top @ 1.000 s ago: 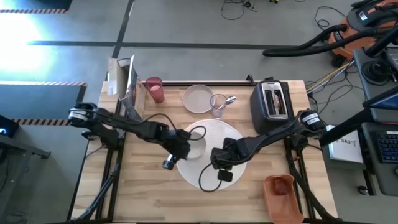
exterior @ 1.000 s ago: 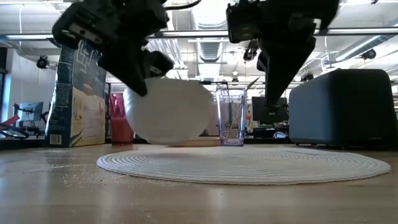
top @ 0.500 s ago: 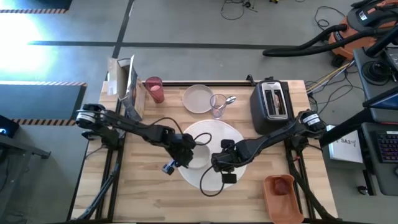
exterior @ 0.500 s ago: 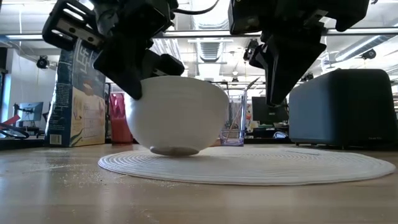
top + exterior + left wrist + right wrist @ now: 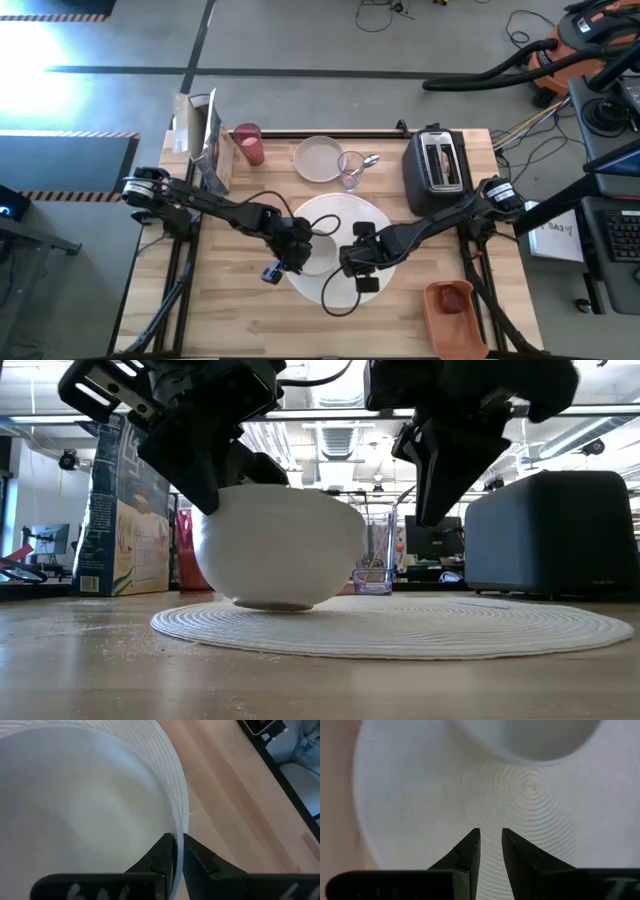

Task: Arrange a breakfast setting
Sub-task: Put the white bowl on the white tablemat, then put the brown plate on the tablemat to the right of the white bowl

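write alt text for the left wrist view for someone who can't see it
The left gripper pinches the rim of the white bowl between its jaws, seen from just above. The bowl is held tilted just above the white woven placemat, with bare wooden table beyond.

Bare placemat (image 5: 372, 222) beside bowl (image 5: 318, 250)
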{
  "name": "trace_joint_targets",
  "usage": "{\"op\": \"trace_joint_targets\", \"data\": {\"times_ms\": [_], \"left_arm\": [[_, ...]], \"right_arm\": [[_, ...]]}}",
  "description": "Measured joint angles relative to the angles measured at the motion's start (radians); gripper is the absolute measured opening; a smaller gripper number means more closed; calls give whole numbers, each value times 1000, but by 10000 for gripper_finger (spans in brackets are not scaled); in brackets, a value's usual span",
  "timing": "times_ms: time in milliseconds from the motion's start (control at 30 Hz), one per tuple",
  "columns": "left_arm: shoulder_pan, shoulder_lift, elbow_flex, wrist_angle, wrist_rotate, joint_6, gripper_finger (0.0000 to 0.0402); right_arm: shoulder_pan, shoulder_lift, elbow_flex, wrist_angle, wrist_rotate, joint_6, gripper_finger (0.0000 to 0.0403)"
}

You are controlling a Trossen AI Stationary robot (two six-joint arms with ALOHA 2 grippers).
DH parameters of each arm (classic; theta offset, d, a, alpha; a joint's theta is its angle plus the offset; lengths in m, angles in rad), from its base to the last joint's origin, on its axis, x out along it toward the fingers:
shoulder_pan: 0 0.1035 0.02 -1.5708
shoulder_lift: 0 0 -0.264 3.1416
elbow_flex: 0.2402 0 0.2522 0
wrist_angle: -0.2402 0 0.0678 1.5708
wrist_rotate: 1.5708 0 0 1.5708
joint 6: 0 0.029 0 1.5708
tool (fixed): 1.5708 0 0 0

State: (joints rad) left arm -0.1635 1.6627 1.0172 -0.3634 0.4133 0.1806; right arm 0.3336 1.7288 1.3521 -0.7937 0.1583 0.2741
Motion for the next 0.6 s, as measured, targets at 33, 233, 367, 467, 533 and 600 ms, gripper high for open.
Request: {"op": "trace_joint_targets", "data": {"times_ms": [33, 233, 367, 467, 533, 600], "left_arm": [[0, 0, 0, 0, 1, 0, 25], [0, 0, 0, -9, 1, -9, 47], [0, 0, 0, -39, 4, -9, 76], [0, -2, 0, -63, 39, -7, 104], [2, -7, 0, -79, 50, 8, 122], [3, -17, 0, -84, 51, 37, 136]], "right_arm": [[0, 0, 0, 0, 15, -2, 70], [0, -1, 60, -2, 29, -50, 70], [0, -1, 119, -16, 29, -52, 70], [0, -1, 151, -18, 29, -56, 70], [0, -1, 166, -22, 30, -65, 70], [0, -1, 176, -21, 30, -66, 70]]}}
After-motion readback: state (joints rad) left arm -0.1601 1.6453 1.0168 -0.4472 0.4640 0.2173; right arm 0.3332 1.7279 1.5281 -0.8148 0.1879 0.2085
